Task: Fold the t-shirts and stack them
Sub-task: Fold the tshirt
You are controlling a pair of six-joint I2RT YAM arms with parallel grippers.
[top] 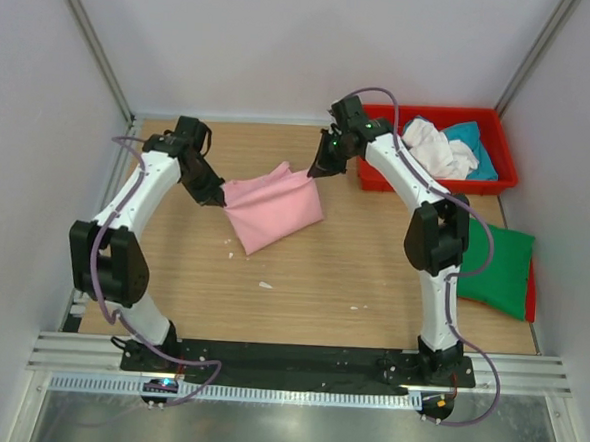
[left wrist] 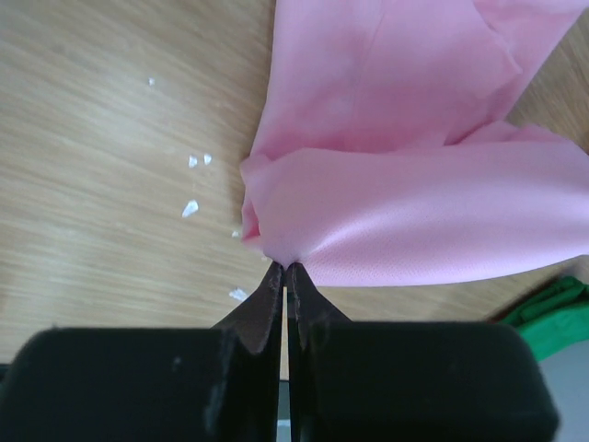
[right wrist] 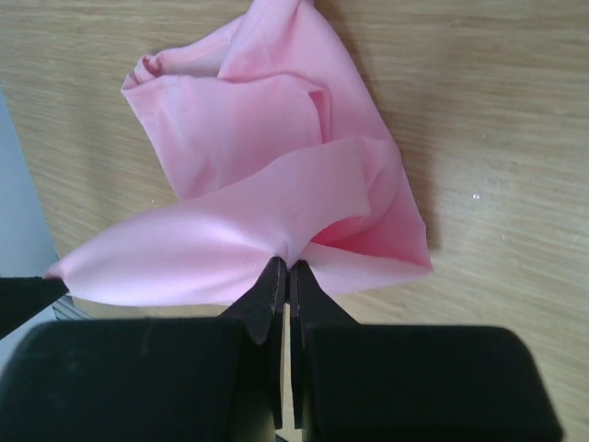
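The light pink t-shirt (top: 271,208) lies partly folded on the wooden table, its far edge lifted between both grippers. My left gripper (top: 216,198) is shut on its left corner, seen close in the left wrist view (left wrist: 285,265) with pink cloth (left wrist: 405,203) bunched at the tips. My right gripper (top: 318,168) is shut on the right corner, seen in the right wrist view (right wrist: 288,262) with the shirt (right wrist: 267,157) hanging below. A dark green t-shirt (top: 497,268) lies folded at the right edge. White (top: 435,149) and teal (top: 475,142) shirts lie in the tray.
A red plastic tray (top: 501,133) stands at the back right. Small white scraps (top: 265,284) lie on the table, also in the left wrist view (left wrist: 190,208). Grey walls close in on both sides and the back.
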